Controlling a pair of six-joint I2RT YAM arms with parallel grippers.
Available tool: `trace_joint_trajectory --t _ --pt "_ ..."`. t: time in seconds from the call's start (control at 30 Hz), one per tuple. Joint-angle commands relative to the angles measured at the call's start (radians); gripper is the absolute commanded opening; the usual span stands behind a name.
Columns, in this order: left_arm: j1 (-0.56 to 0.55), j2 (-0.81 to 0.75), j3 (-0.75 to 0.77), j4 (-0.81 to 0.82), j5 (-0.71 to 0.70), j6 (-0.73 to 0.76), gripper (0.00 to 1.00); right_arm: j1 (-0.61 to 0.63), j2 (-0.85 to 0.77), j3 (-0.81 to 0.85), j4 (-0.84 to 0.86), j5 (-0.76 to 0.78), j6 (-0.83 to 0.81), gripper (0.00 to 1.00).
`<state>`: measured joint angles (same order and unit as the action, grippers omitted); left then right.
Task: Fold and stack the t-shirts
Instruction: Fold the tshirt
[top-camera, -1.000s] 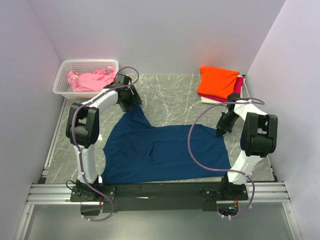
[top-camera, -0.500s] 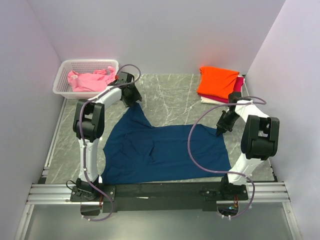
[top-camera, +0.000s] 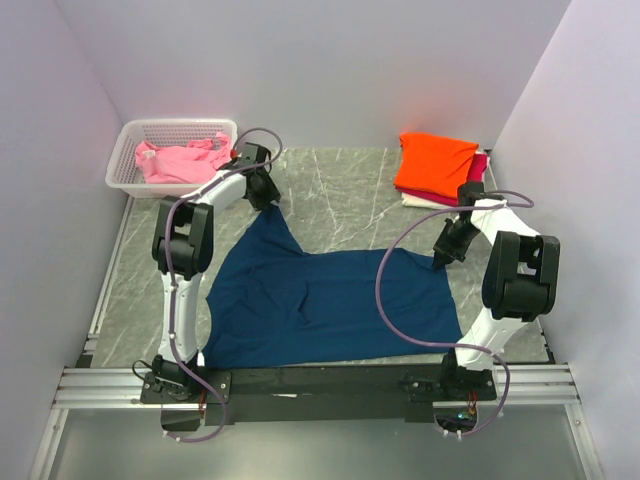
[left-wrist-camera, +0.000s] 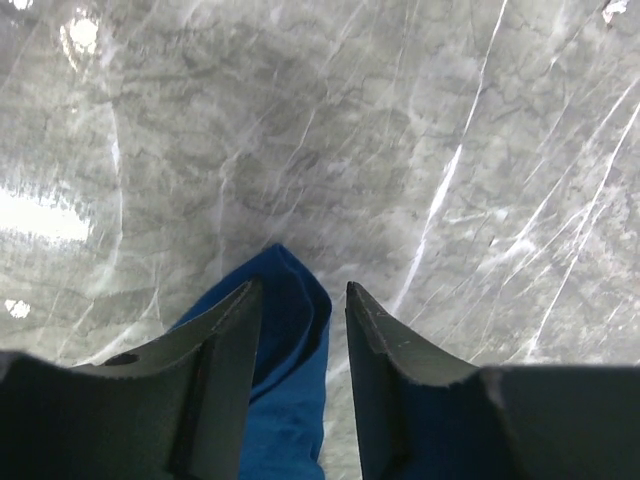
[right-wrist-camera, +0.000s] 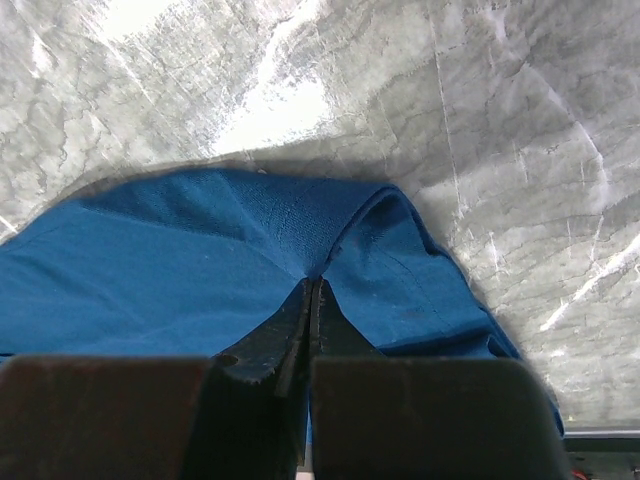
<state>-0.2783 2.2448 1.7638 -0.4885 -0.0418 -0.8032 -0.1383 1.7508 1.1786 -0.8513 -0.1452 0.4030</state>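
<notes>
We see left claw (left-wrist-camera: 302, 292) spread, navy t-shirt (top-camera: 330, 300) corner lying between its fingers. Right claw (right-wrist-camera: 310, 287) pinches a fold of that shirt's edge at its tips.

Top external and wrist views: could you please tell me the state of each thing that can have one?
navy t-shirt: laid flat, folded in half lengthwise, one corner pointing far left.
left hand: open, fingers astride that corner's tip.
right hand: shut on the navy t-shirt's right edge.
orange t-shirt: folded, on top of the stack.
pink t-shirt: crumpled in the basket.
</notes>
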Motion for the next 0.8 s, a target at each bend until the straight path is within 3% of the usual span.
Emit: trace_joint_trajectory --t 0.0,0.23,0.5,0.6,0.77 --pt "-0.001 0.027 0.049 -0.024 -0.023 0.004 0.44 -0.004 -0.017 0.036 -0.006 -0.005 0.008 0.0" --pt "-0.001 0.05 0.069 -0.08 -0.052 0.016 0.33 -0.003 -0.02 0.033 0.003 -0.014 0.017 0.0" --pt "-0.018 0.053 0.063 -0.127 -0.105 0.053 0.31 -0.004 -0.019 0.026 0.018 -0.033 0.023 0.0" --pt "-0.03 0.061 0.057 -0.139 -0.119 0.067 0.25 -0.004 -0.017 0.026 0.017 -0.033 0.02 0.0" --pt "-0.035 0.079 0.042 -0.148 -0.119 0.075 0.06 -0.004 -0.019 0.033 0.017 -0.034 0.016 0.0"
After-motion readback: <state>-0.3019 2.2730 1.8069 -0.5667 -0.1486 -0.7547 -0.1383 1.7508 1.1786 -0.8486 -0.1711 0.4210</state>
